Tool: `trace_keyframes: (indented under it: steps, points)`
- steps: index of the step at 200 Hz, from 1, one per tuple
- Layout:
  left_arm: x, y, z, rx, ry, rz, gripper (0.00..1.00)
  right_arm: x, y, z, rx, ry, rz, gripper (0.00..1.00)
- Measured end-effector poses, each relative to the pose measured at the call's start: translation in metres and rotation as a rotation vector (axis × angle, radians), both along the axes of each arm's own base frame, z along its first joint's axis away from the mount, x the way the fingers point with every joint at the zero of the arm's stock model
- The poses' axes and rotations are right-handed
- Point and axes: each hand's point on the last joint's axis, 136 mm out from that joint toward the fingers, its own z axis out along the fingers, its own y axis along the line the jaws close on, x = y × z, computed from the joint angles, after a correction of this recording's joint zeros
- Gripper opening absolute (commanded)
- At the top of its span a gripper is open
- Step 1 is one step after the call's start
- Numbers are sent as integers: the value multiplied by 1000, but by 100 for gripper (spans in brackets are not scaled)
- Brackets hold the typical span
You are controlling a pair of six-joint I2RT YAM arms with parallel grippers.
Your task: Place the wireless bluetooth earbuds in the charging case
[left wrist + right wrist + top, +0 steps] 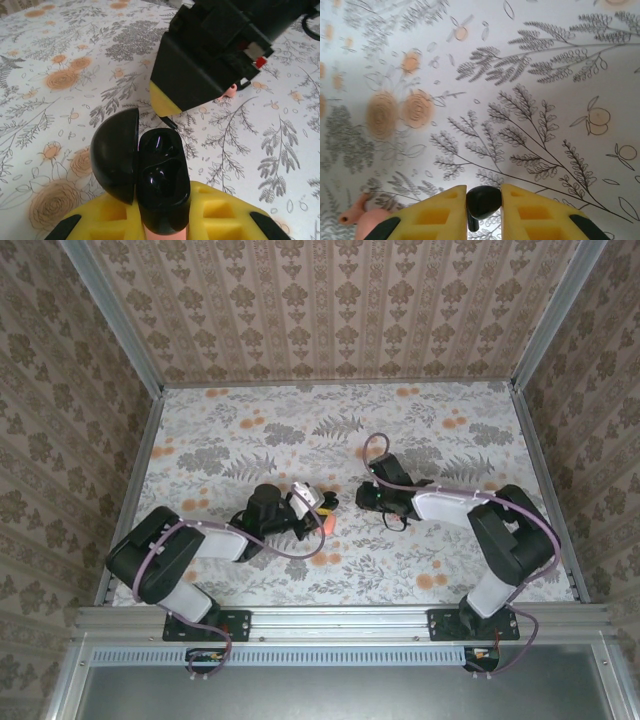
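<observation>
Top view: table (420,570) w/ floral cloth, grey ferns + orange blooms. Damask-paper walls (340,310) on three sides, metal rails (135,480) along the edges. My L gripper (303,506) and R gripper (368,496) are mid-table, tips near each other. The charging case is at my L tips but too small to make out here. There's a pink spot (325,525) just beside it.

L wrist view: my L pads (100,220) are clamped on the charging case (162,185), one each side. Case is open, lid (115,155) swung left, glossy black inside w/ two wells. Its near end is black, w/ something pinkish below it, cut off by the frame edge. Just beyond the case is my R gripper, w/ a thin black earbud (170,121) stem poking out under its yellow tip.

R wrist view: R pads (440,210) are nearly together, pinching the earbud (482,200) above the cloth. Case isn't shown here. A pink blob (365,217) sits lower left, cut off, can't tell what it is.
</observation>
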Motion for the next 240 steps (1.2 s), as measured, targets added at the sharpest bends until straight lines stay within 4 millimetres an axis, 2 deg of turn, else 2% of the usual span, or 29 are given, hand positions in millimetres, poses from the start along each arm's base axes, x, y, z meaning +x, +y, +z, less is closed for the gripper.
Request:
trace_keyframes:
  steps: [63, 142, 207, 240]
  points:
    - [5, -3, -4, -11, 3, 11, 9, 2, 10, 45, 159, -198, 20, 20]
    - [6, -5, 1, -37, 10, 18, 8, -20, 43, 103, 218, -445, 193, 20]
    - [8, -9, 11, -82, 21, 24, 8, -27, 54, 109, 212, -515, 256, 20]
    - [9, -10, 12, -95, 25, 24, 8, -26, 57, 97, 200, -498, 264, 20]
